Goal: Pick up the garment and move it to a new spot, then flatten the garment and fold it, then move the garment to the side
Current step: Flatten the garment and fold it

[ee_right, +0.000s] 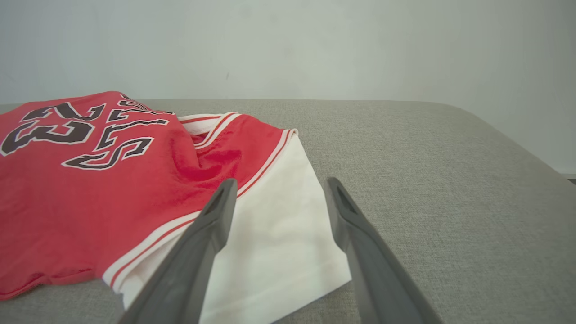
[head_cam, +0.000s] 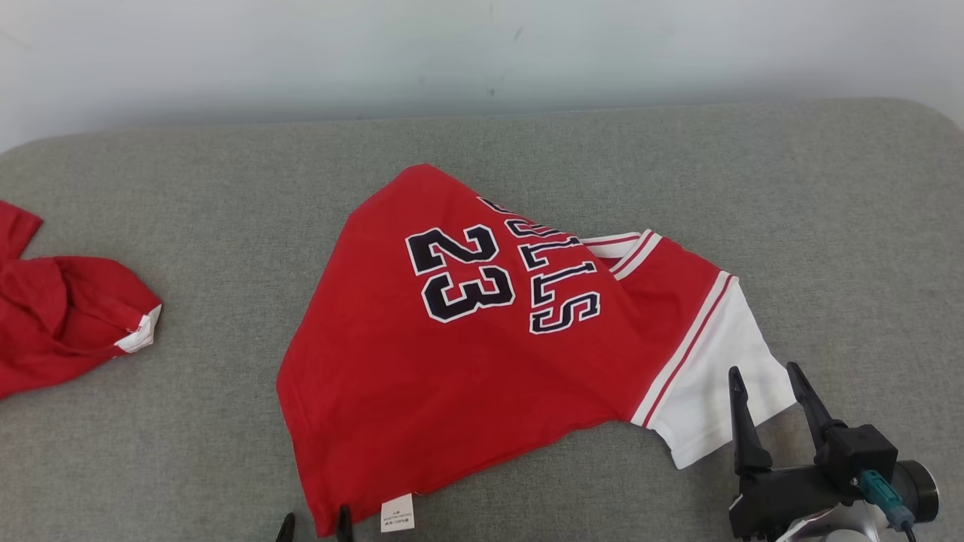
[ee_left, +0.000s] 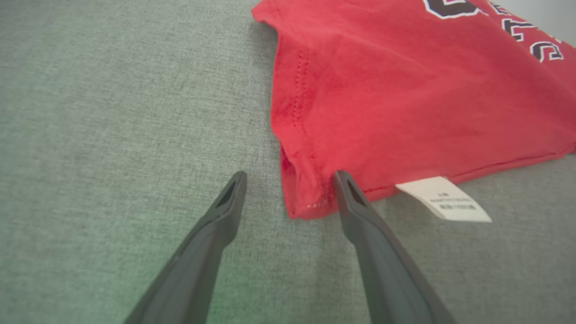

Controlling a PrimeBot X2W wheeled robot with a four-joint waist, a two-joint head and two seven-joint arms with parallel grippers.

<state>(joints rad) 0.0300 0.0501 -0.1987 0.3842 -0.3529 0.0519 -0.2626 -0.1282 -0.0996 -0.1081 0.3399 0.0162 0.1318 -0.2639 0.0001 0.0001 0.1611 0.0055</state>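
Head view, garment: the red short-sleeved jersey (head_cam: 452, 346) with dark "23" lettering lies skewed and half-spread mid-way across the grey fabric-covered counter (head_cam: 188, 188). Its white sleeve (head_cam: 708, 391) points toward my right.
Head view, tools: my left tool (head_cam: 315, 527) sits at the jersey's near hem corner and my right tool (head_cam: 764, 373) at the sleeve's end. Both are spread wide and hold nothing.
Head view, risk: a crumpled red cloth (head_cam: 60, 316) lies well apart at my left. Carrying the jersey that far over could tangle the two.
Left wrist view, risk: the hem corner lies between my fingers. If I close shallow I may catch only the top layer, and the jersey would gape or slip as it lifts. The white care label (ee_left: 443, 200) just beside it is an easy mis-pinch.
Right wrist view, risk: the sleeve's edge lies between my fingers. A grip on the sleeve alone would let the body sag, twist and drag, undoing any flattening.
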